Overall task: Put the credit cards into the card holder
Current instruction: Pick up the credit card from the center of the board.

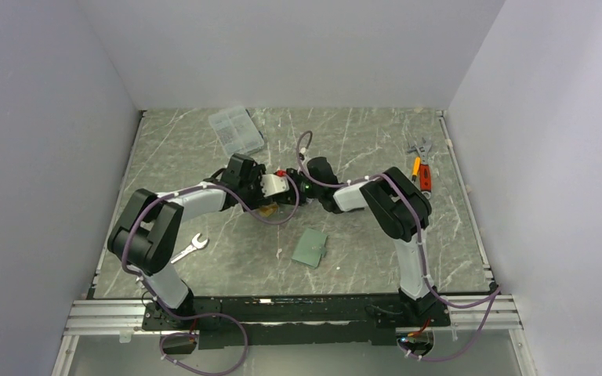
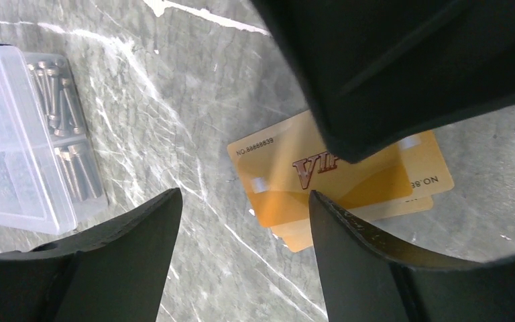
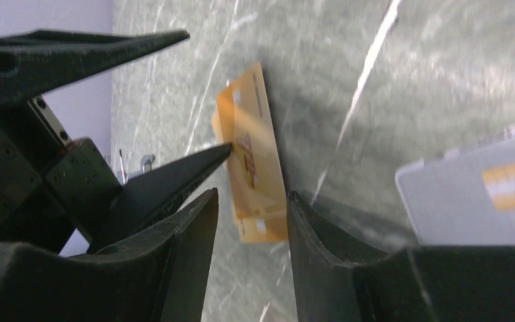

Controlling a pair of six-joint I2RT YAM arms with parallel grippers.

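Note:
An orange-gold credit card [image 2: 288, 176] marked VIP lies flat on the marble table, over a second card of the same colour [image 2: 422, 176]. It also shows in the right wrist view [image 3: 251, 154] and the top view [image 1: 266, 210]. My left gripper [image 2: 245, 201] is open just above the card's near edge, one fingertip [image 3: 208, 159] at the card. My right gripper [image 3: 251, 215] is open and empty, facing the card's end. Its finger [image 2: 409, 67] hangs over the cards. A silvery-white card [image 3: 469, 194] lies to the right. The grey-green card holder [image 1: 310, 246] lies apart, nearer the bases.
A clear plastic compartment box [image 1: 236, 129] with screws stands at the back left, close to the left gripper [image 2: 27, 147]. A silver wrench [image 1: 190, 247] lies at the front left. Pliers and tools [image 1: 419, 168] lie at the right edge. Grey walls enclose the table.

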